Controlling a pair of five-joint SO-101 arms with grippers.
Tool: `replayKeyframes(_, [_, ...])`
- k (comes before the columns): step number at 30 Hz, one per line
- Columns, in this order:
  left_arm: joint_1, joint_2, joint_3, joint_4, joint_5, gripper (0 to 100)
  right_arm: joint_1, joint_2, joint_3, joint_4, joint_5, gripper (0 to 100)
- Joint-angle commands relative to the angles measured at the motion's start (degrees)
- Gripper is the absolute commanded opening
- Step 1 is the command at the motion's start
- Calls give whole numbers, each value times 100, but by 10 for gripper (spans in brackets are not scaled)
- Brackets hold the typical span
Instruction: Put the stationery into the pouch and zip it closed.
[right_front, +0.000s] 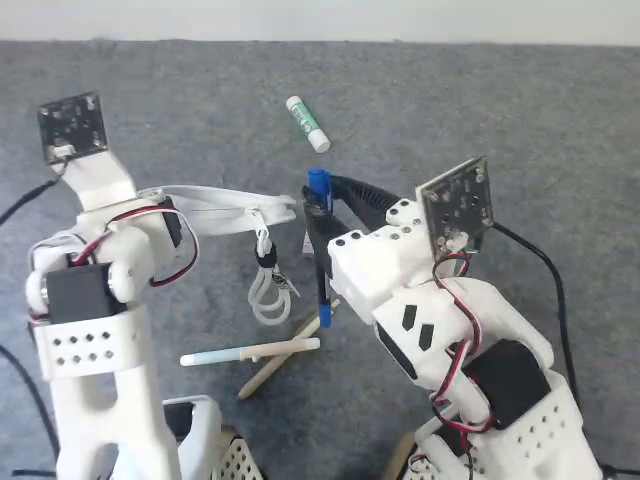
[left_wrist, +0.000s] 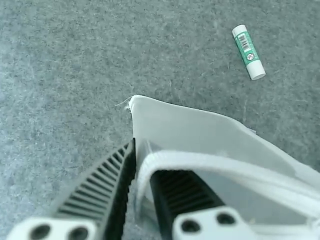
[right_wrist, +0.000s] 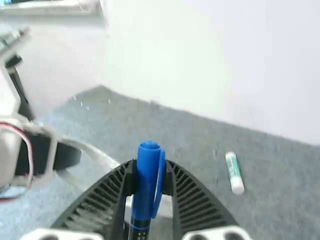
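Observation:
My left gripper is shut on the edge of the white pouch, holding it above the grey carpet. In the high view the pouch stretches from the left arm toward the middle, with its zip pull and white rings hanging below. Beside the pouch's free end, my right gripper is shut on a blue-capped marker that stands nearly upright, cap up. That marker sits between the right fingers in the right wrist view. A green and white glue stick lies on the carpet farther back.
A pale blue pen and a wooden stick lie crossed on the carpet near the front, between the two arm bases. The glue stick has open carpet around it. A white wall borders the carpet at the back.

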Motion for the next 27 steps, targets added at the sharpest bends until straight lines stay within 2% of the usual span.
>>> replayKeyframes(1, [9, 18, -101, -229, 79, 9, -338, -127, -53, -426, 149, 6])
replayKeyframes(8, [9, 18, -92, -352, 79, 9, -1138, -127, -26, -1121, 1187, 6])
replayKeyframes(12, [9, 9, -92, -413, 79, 9, -1262, -75, -26, -1684, 1556, 6])
replayKeyframes(19, [9, 18, -101, -431, 79, 9, -1262, -57, -18, -2624, 1873, 6])
replayKeyframes(27, [18, 18, -101, -431, 79, 9, -1262, 453, -18, -3248, 1864, 6])
